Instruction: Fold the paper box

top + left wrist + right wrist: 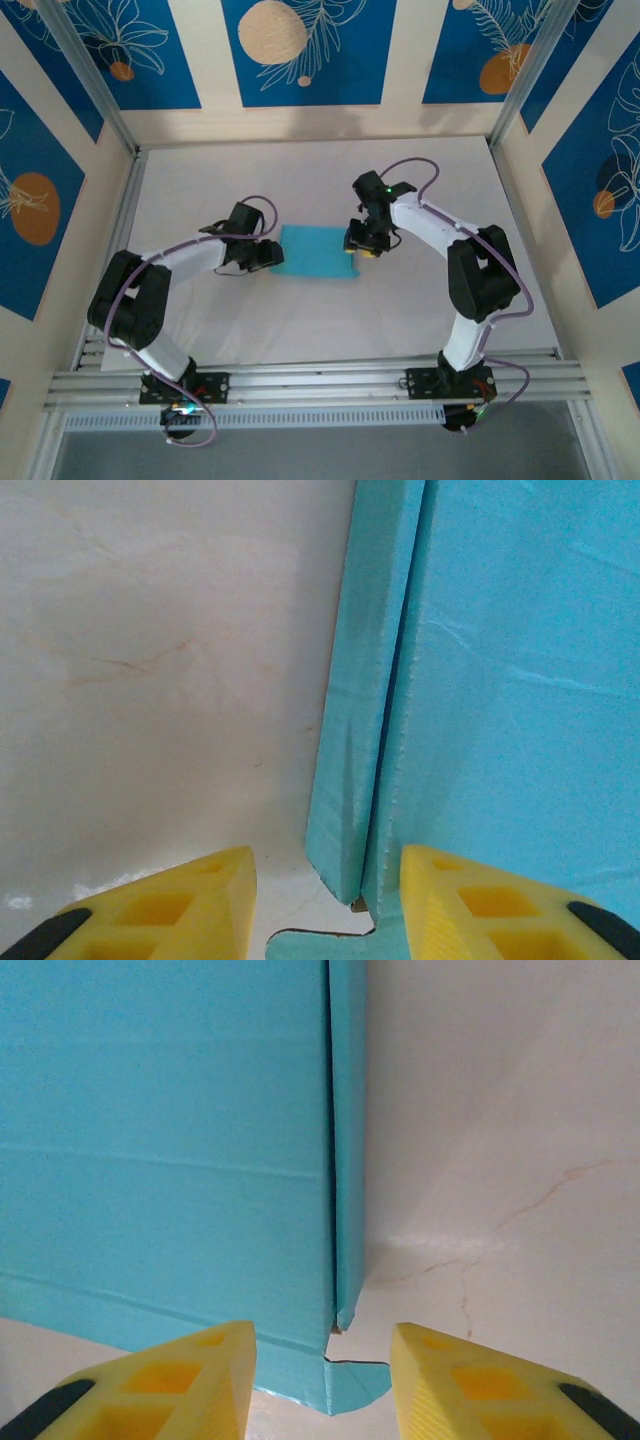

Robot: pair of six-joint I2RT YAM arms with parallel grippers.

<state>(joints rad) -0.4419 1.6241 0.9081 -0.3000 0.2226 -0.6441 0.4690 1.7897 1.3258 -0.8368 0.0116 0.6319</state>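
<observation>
**Two arms at the ends of a blue box**

The left arm is bent at the elbow and stretched toward the right. The left gripper (268,255) is held low at the left end of the paper box (318,252). The right arm is bent round toward the left, and the right gripper (355,245) is held at the right end. On both, the yellow fingers (190,900) are seen apart, and nothing is pinched. The box is laid in the middle of the white table (300,330), blue side up. A narrow side strip (350,730) is folded along each short end.
</observation>
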